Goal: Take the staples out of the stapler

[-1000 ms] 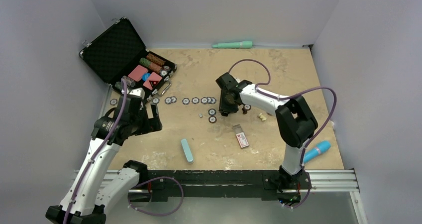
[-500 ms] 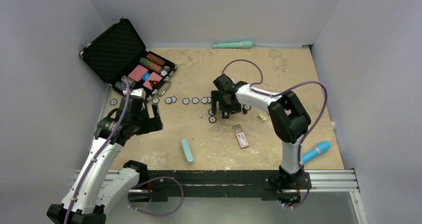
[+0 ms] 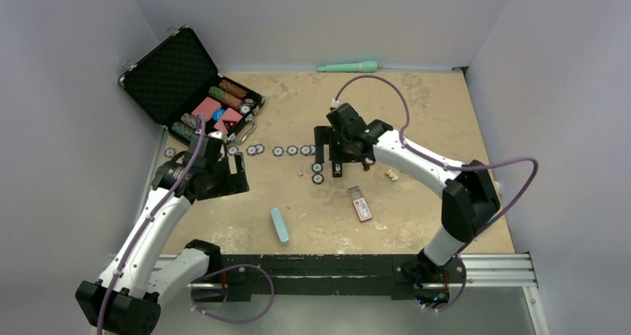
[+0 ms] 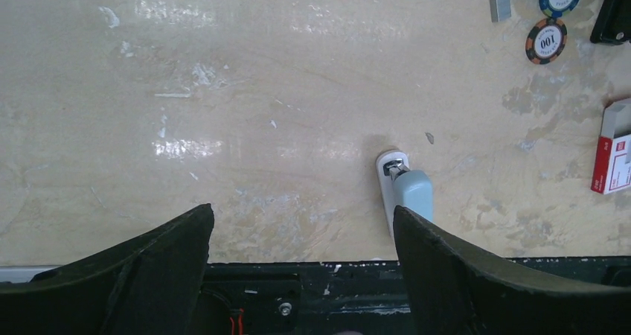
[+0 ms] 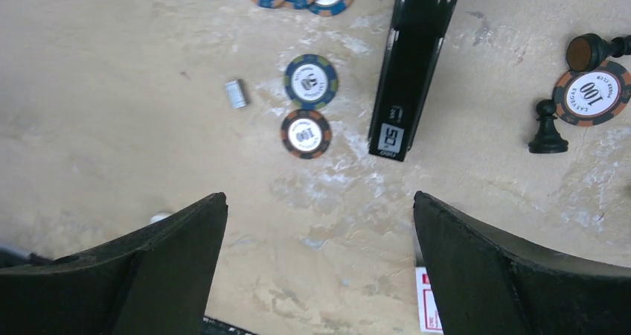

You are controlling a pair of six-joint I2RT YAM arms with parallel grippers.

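Close to the near edge of the bench [image 3: 431, 119], my left jaws are spread wide and hold nothing. The pale blue bar [image 4: 408, 193] lies on the surface just beside one finger. Farther out sits the red-and-white box [image 3: 362, 205]. Past it, my right jaws hang above the bench, also spread wide and empty. The stapler [image 5: 413, 67] lies flat on the bench just beyond their tips, touching neither finger. Two poker chips [image 5: 310, 82] lie next to it, and past those the staples [image 5: 236, 94], a tiny grey strip lying apart on the bare surface. At the far left corner stands the open black case [image 3: 178, 74].
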